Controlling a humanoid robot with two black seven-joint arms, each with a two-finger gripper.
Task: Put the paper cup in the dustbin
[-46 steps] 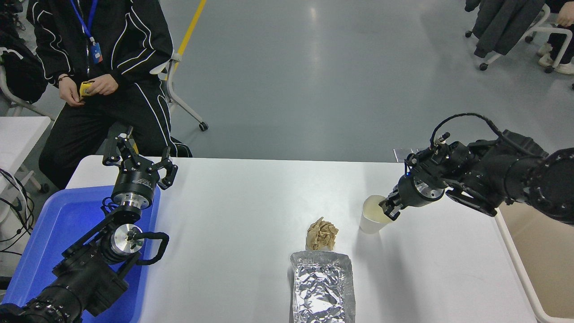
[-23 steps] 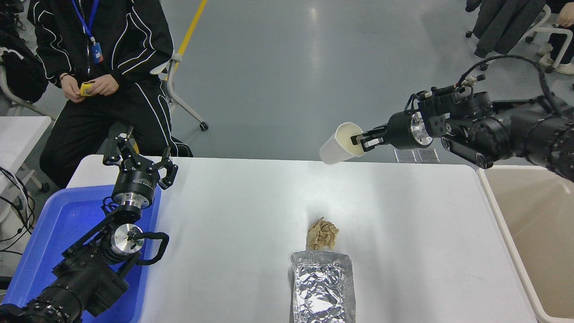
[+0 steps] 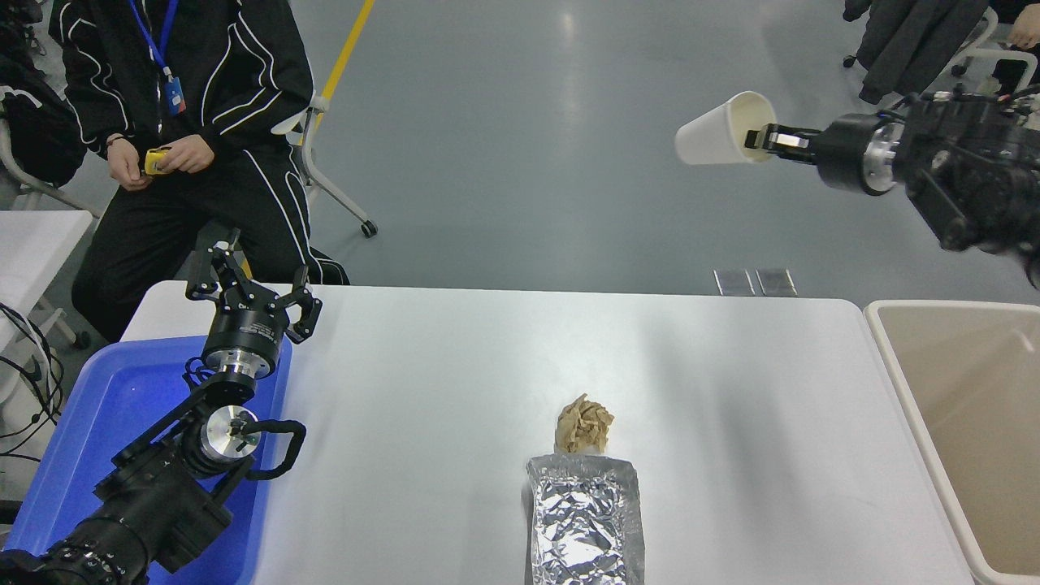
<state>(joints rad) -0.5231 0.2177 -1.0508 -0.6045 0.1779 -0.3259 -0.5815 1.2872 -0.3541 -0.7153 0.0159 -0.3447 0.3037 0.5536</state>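
Observation:
The white paper cup (image 3: 715,135) hangs high in the air at the upper right, tipped on its side with its mouth toward the arm. My right gripper (image 3: 762,138) is shut on the cup's rim, one finger inside the mouth. The beige dustbin (image 3: 894,357) stands at the table's right edge, below and to the right of the cup. My left gripper (image 3: 250,284) is open and empty, parked over the far end of the blue tray at the left.
A crumpled brown paper ball (image 3: 583,423) and a foil packet (image 3: 585,520) lie on the white table (image 3: 447,382) at front centre. A blue tray (image 3: 114,406) sits at the left. A seated person (image 3: 187,106) is at the far left.
My right gripper has lifted the cup off the table, carrying it up and to the right while it tipped onto its side. The left arm has not moved.

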